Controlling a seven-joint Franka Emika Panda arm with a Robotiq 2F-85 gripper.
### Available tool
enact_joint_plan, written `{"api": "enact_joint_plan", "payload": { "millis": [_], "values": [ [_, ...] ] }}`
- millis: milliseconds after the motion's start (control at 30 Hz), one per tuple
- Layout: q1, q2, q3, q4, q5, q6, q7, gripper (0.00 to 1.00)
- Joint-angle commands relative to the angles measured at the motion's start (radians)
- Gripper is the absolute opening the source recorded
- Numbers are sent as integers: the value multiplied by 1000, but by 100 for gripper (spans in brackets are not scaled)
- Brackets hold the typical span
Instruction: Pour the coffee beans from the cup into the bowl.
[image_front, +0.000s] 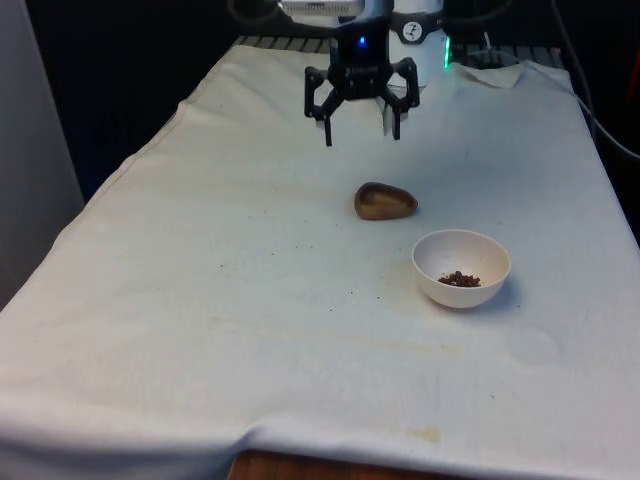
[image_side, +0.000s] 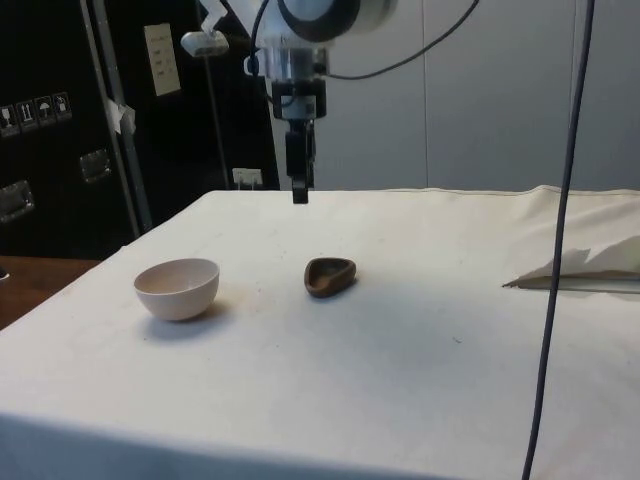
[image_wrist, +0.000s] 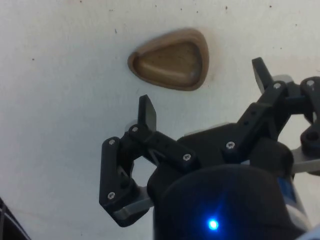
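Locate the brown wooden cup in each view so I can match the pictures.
Front view: the cup sits mid-table, empty, just behind the white bowl and towards the front view's left of it.
Side view: the cup sits mid-table, to the right of the bowl, below the gripper.
Wrist view: the cup lies on the cloth beyond the open fingers.
Shared landmark: the gripper hanging above the cup.

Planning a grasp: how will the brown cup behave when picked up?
The cup looks like rigid wood, probably light. Low and wide, it should sit stable. Its rounded, tapering sides may slip in the open claw.
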Motion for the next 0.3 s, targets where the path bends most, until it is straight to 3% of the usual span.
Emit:
{"api": "enact_joint_plan", "payload": {
  "millis": [0, 267],
  "values": [
    [0, -11, -1, 3, -1, -14, 1, 100],
    [1, -48, -4, 16, -8, -57, 17, 100]
  ]
}}
